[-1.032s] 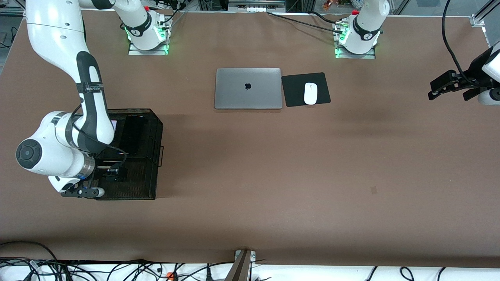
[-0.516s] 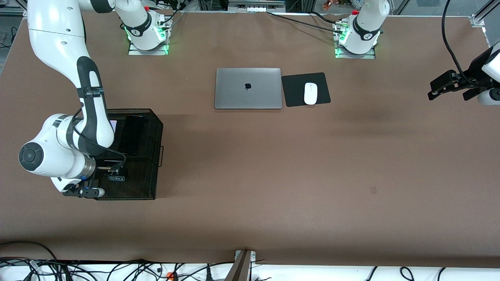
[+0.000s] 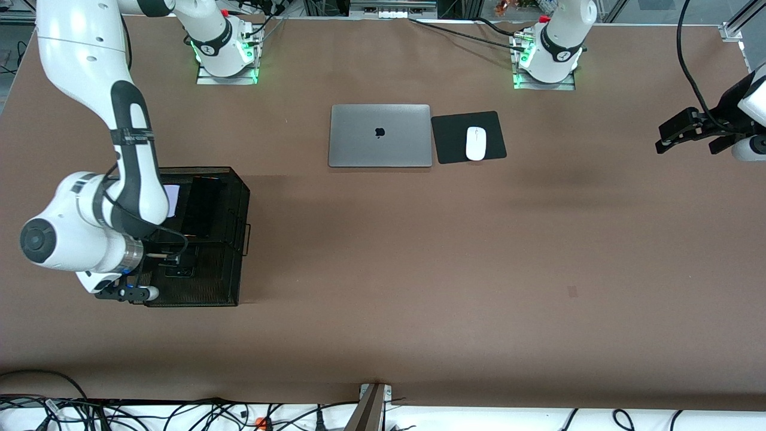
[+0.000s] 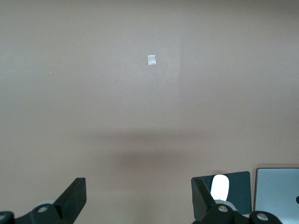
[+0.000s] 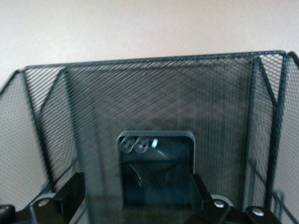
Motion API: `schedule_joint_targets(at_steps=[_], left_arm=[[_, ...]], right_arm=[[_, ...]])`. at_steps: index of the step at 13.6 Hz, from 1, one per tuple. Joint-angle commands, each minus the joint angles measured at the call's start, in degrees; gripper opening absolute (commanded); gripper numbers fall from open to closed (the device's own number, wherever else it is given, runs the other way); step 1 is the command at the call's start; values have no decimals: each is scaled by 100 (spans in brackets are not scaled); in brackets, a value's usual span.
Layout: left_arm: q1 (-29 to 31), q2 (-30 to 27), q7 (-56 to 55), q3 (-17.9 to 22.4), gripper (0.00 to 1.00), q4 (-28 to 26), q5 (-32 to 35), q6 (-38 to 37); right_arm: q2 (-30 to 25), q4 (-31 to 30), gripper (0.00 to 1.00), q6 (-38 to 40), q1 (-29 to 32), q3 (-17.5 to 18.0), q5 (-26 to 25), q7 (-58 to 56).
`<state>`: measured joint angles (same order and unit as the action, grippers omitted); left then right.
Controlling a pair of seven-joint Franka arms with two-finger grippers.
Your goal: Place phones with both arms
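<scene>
A black mesh basket (image 3: 242,203) stands at the right arm's end of the table. In it lie a white-lavender phone (image 3: 172,200), a long black slab phone (image 3: 203,206) beside it, and a small squarish black phone (image 3: 182,263) nearer to the front camera. My right gripper (image 3: 173,258) hangs in the basket, open. In the right wrist view its fingers (image 5: 70,191) stand wide on either side of the small black phone (image 5: 156,163), which lies flat on the basket floor (image 5: 154,93). My left gripper (image 3: 688,140) waits open and empty over the left arm's end of the table, and it also shows in the left wrist view (image 4: 138,200).
A shut silver laptop (image 3: 380,135) lies mid-table toward the bases, with a white mouse (image 3: 476,143) on a black pad (image 3: 497,134) beside it. A small tape mark (image 3: 573,291) is on the brown table. Cables run along the edge nearest the front camera.
My right arm's wrist has shifted a little toward its end of the table, and the small black phone now shows lying in the basket. The left arm has not moved.
</scene>
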<state>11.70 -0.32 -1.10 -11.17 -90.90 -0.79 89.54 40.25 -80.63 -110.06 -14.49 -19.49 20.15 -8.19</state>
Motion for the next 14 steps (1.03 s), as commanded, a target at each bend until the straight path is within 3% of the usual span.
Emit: schedule_joint_targets(at_steps=[1, 4, 6, 8, 12, 14], left_arm=[[-1, 6, 31, 10, 100, 107, -132, -103], [-1, 6, 31, 10, 100, 107, -132, -103], [-1, 6, 31, 10, 100, 107, -132, -112], [-1, 6, 31, 10, 100, 107, -132, -112], [-1, 6, 31, 10, 100, 107, -132, -112], [-1, 6, 31, 10, 100, 107, -132, -112]], right_arm=[[-315, 792, 99, 1736, 87, -247, 86, 237], [-1095, 927, 99, 3136, 17, -415, -212, 476], [-1763, 569, 99, 3552, 8, -406, -564, 493], [-2545, -168, 99, 3396, -80, -380, -993, 502], [-4031, -1891, 99, 2123, -396, -319, -1732, 939], [-4131, -1895, 99, 2050, -388, -178, -1927, 1108]])
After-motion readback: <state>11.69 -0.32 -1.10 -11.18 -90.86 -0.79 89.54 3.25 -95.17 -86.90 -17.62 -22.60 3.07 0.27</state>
